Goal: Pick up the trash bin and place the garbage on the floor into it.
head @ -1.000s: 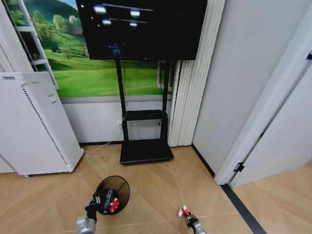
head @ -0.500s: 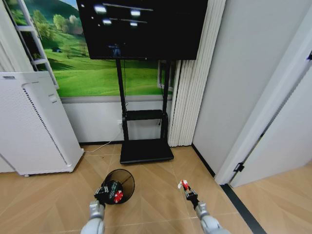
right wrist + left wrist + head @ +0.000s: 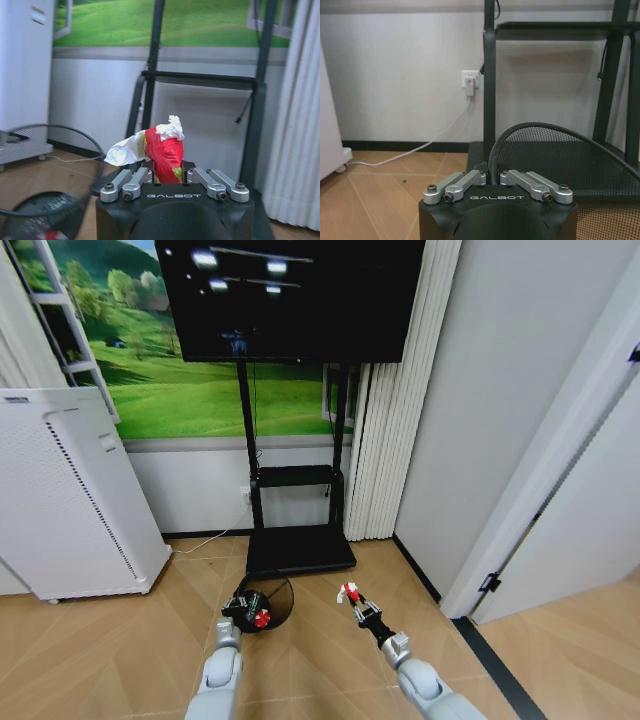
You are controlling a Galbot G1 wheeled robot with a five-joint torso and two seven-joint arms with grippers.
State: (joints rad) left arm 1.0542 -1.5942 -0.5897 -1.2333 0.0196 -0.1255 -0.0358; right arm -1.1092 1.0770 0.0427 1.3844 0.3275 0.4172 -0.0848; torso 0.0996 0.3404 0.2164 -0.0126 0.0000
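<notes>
The left gripper (image 3: 243, 606) is clamped on the rim of the trash bin (image 3: 272, 602), holding it above the floor (image 3: 120, 650) at about 7 o'clock from the TV stand (image 3: 298, 548). The right gripper (image 3: 354, 602), at 3 o'clock from the bin and apart from it, pinches a red-and-white wrapper (image 3: 347, 591). Another wrapper (image 3: 261, 619) lies inside the bin. Open floor lies between bin and air purifier (image 3: 70, 500).

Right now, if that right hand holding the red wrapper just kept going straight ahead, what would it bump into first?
Probably the black TV stand: the right hand points at its crossbar, with the wall behind. Depth is unclear.
</notes>
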